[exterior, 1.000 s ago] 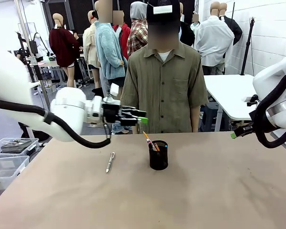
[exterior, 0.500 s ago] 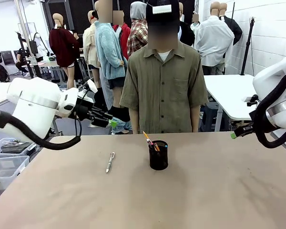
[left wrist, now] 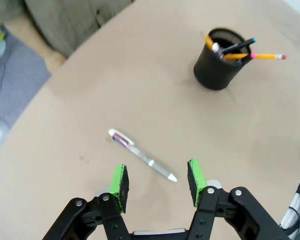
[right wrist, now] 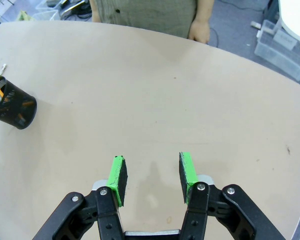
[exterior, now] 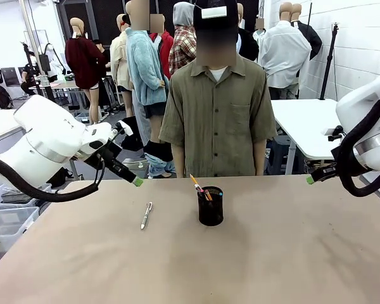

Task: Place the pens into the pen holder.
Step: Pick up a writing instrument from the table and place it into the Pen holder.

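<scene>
1. Pen holder point(exterior: 210, 206): black mesh cup, upright on the tabletop point(exterior: 272, 253), near its middle and in front of the person point(exterior: 218, 107) at the far side. At least 3 sticks stand in it, tilted, their ends above the rim: an orange pencil point(left wrist: 262, 56) with a pink end, a dark pen point(left wrist: 237, 46) with a blue tip, and a third with a pale tip that is too small to name.

2. Silver-white pen point(exterior: 145, 215): lying flat on the tabletop, well apart from the pen holder, on the robot's left of it. Nothing touches it.

3. Left gripper point(left wrist: 156, 172): above the left part of the tabletop, angled down. Its fingers point(left wrist: 120, 182) are apart and hold nothing. In the left wrist view the silver-white pen lies on the tabletop below, 1 end showing between the green pads.

4. Right gripper point(right wrist: 151, 167): raised at the right edge of the tabletop, far from the pen holder. Its fingers point(right wrist: 119, 175) are apart and hold nothing, with bare tabletop below them.

5. Person: standing at the far edge, arms down, 1 hand point(right wrist: 200, 31) hanging beside the tabletop edge.
</scene>
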